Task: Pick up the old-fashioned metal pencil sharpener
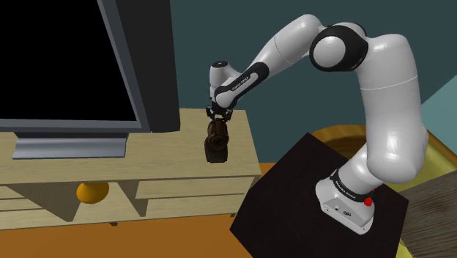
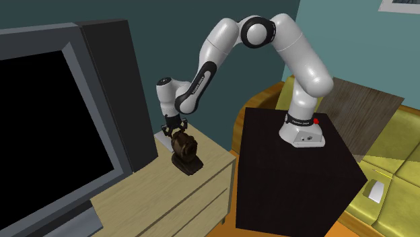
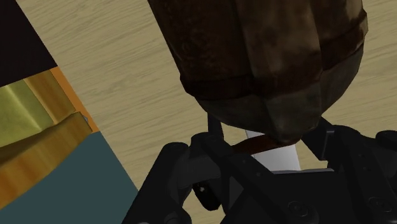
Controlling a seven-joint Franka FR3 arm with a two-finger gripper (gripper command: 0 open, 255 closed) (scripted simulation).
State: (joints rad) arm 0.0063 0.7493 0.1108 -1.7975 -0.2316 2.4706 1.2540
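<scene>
The pencil sharpener (image 1: 216, 141) is dark brown and rusty-looking, with a rounded body on a flat dark base. It stands by my gripper (image 1: 217, 117) on the right end of a pale wooden cabinet (image 1: 146, 165). The black fingers are open near its top. In the second exterior view the pencil sharpener (image 2: 185, 151) stands on the cabinet top (image 2: 155, 195) by the gripper (image 2: 173, 128). In the wrist view the brown sharpener (image 3: 267, 57) looms right in front of the gripper (image 3: 267, 137).
A large television (image 1: 58, 59) with a black screen stands on the cabinet just left of the sharpener in the shoulder view, on a grey foot (image 1: 69, 146). An orange round object (image 1: 93, 192) lies inside the cabinet. My black stand (image 1: 293, 198) and a yellow sofa (image 2: 397, 155) are nearby.
</scene>
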